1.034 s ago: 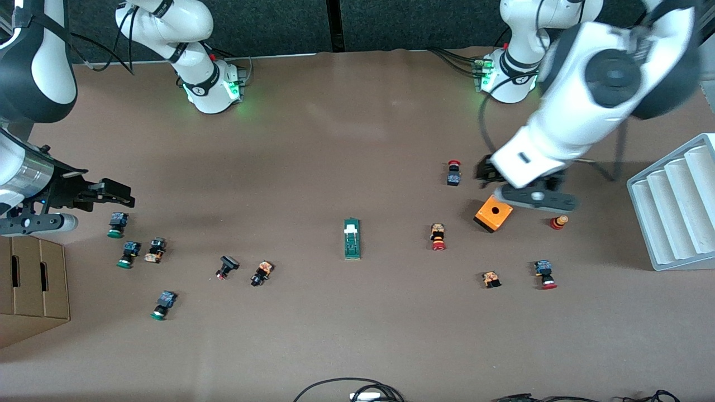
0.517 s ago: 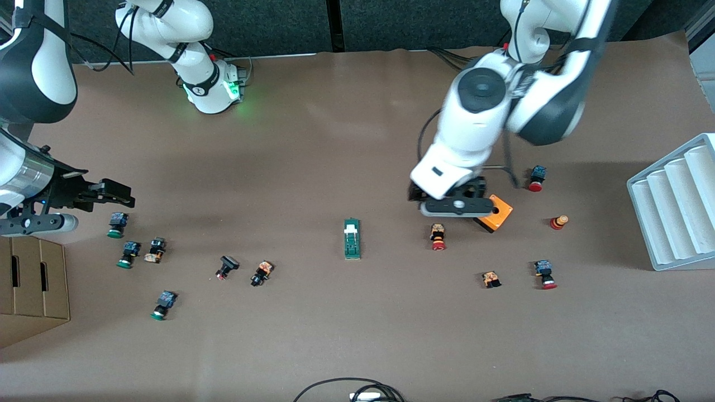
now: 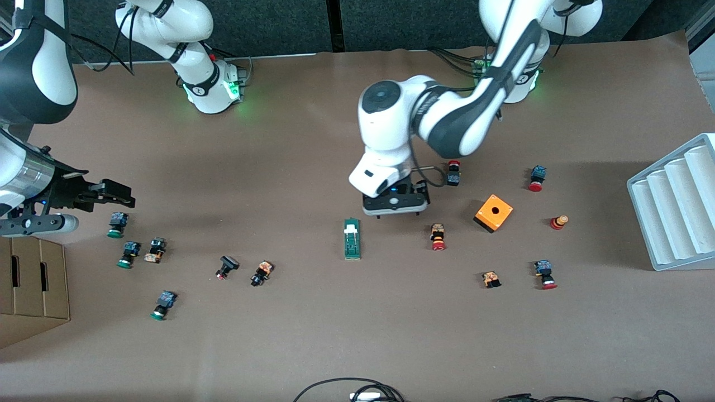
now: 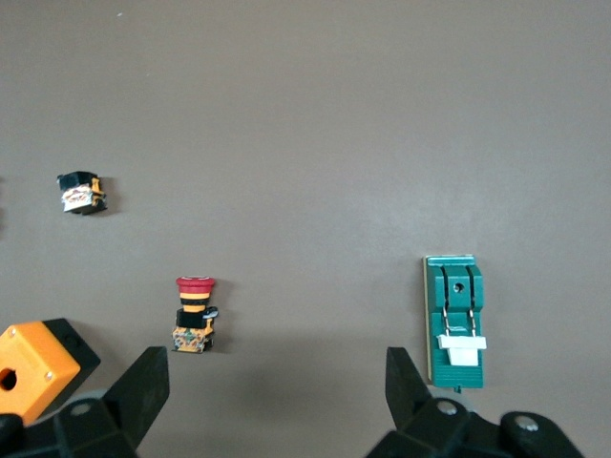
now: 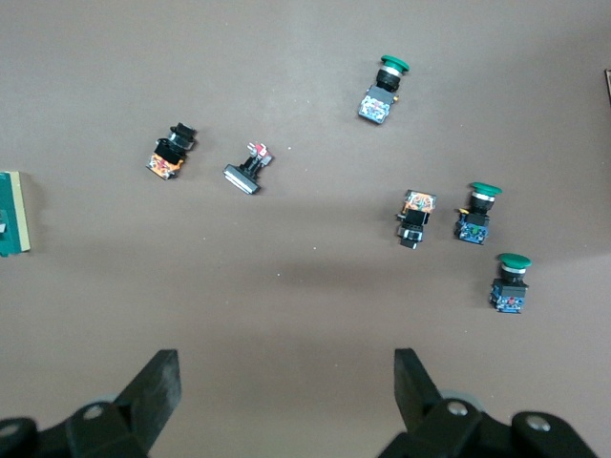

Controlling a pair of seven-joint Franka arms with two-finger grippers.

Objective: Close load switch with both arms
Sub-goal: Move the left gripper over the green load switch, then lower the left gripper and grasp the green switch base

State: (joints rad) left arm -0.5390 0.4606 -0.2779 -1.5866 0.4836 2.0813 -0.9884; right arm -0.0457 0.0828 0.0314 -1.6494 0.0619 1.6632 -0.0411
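Dark-green and narrow, the load switch (image 3: 352, 238) lies flat near the middle of the brown tabletop (image 3: 335, 335) in the front view, its white sliding piece (image 3: 351, 228) at the end farther from the front camera. The left end effector (image 3: 395, 214) hangs over bare tabletop just beside that end, toward the left arm's end of the tabletop, released and empty, apart from the switch. A red-capped push button (image 3: 438, 237) and an orange cube (image 3: 493, 213) lie farther toward the left arm's end. The right end effector (image 3: 114, 192) waits at the right arm's end, over a cluster of green-capped push buttons (image 3: 117, 224), released and holding nothing. In the left wrist view, the load switch (image 4: 454, 322) lies on the tabletop close to one of the spread fingers (image 4: 409, 386) but outside the gap between them, its white piece (image 4: 461, 348) toward the camera; the red-capped button (image 4: 194, 314) and the orange cube (image 4: 29, 364) sit near the other finger. In the right wrist view, only an edge of the load switch (image 5: 13, 212) shows at the border, well apart from the wide-spread fingers (image 5: 153, 388), with small push buttons (image 5: 474, 213) scattered between.
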